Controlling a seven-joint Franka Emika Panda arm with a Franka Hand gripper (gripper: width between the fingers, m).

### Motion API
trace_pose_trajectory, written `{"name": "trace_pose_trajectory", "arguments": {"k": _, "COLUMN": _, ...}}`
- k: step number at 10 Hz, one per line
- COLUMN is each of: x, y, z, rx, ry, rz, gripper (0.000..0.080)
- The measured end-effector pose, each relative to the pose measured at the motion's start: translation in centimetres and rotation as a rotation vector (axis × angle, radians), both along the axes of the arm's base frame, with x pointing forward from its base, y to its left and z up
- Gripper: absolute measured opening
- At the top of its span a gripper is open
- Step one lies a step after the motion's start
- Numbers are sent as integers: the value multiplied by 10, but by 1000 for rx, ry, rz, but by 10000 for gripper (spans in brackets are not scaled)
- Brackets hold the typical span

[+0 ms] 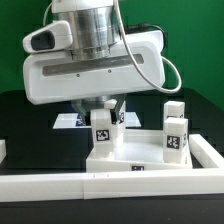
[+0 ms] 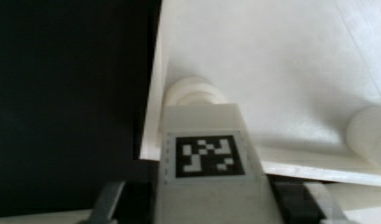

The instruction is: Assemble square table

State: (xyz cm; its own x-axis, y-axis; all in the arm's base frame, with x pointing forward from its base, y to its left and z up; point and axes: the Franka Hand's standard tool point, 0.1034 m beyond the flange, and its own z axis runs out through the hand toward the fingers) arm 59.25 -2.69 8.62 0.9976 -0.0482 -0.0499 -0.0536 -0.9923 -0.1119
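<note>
Counter [image 1: 20, 115]: dark surface on which all parts are carried; long white rails [image 1: 60, 183] are seen along its near edge in the exterior view.
Arm: the large white wrist housing [image 1: 95, 65] fills the upper half of the exterior view and is held directly above the square top.
Square top [image 1: 135, 152]: laid flat on the counter against the rails; in the wrist view its pale surface [image 2: 293, 90] is seen beside the dark counter.
Standing leg [image 1: 175, 130]: upright at the exterior view's right on the square top, tag facing the camera, well apart from the gripper; whether it is seated in its corner hole cannot be told.
Held leg [image 1: 102, 130]: upright, directly below the gripper, its lower end touching or just above the square top near the exterior view's left corner; its tagged face [image 2: 208, 150] is seen close up in the wrist view.
Gripper [image 1: 105, 112]: closed around the held leg, a dark finger being seen on each side of it in the wrist view.
Marker board [image 1: 68, 120]: partly seen flat on the counter behind the gripper.
</note>
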Motion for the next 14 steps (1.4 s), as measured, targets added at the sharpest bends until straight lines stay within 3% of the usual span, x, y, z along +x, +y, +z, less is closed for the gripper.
{"name": "trace_pose_trajectory", "arguments": {"k": 2, "x": 0, "y": 0, "z": 0, "rx": 0, "ry": 2, "rz": -17, "gripper": 290}}
{"name": "trace_pose_trajectory", "arguments": {"k": 8, "x": 1, "y": 6, "z": 0, "rx": -6, "ry": 51, "rz": -450, "gripper": 291}}
{"name": "trace_pose_trajectory", "arguments": {"k": 14, "x": 5, "y": 27, "z": -1, "rx": -17, "ry": 78, "rz": -959, "gripper": 291}}
